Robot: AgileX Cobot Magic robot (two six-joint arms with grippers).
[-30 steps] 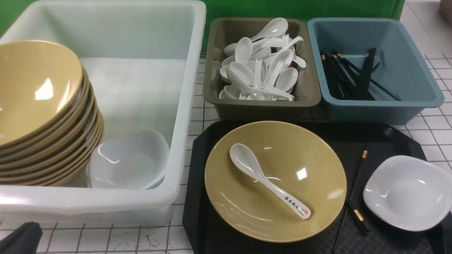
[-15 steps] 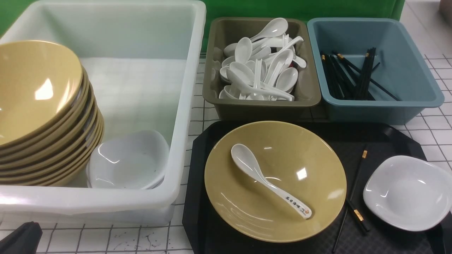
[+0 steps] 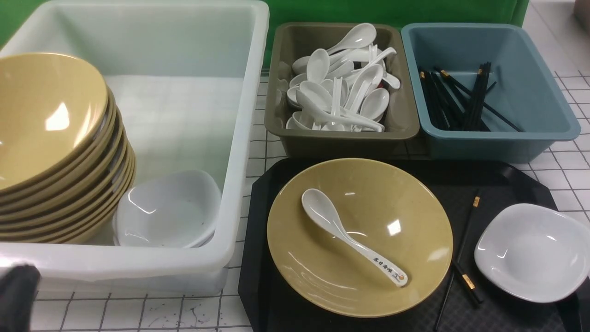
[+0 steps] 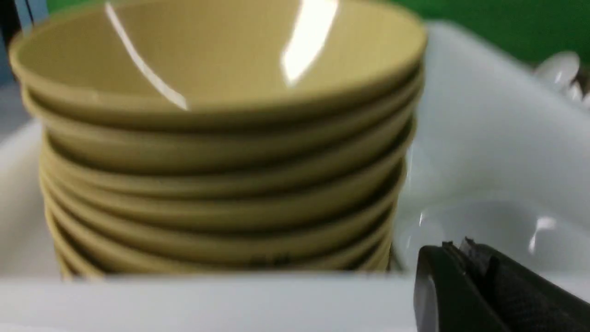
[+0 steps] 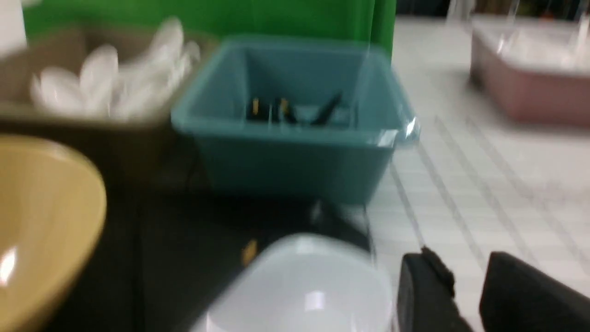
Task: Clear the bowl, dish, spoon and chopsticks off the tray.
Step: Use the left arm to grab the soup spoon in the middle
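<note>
Tray: black and cross-hatched, on the near right part of the tiled worktop, just in front of the olive bin and the blue bin.
Bowl: upright on the tray's left half, reaching almost to its far rim.
Spoon: inside the bowl, scoop toward the far left, printed handle end resting on the near right slope.
Chopsticks: on the tray between bowl and dish, crossed near the front edge.
Dish: upright at the tray's right edge, empty.
Left gripper: fingers pressed together, holding nothing – raised over the worktop's near left corner, in front of the white tub, facing the stacked yellow bowls inside it.
Right gripper: fingers apart with nothing between them – close beside the dish; its wrist view is blurred.
Bins: plain white spoons fill the olive one, black chopstick pairs lie in the blue one.
</note>
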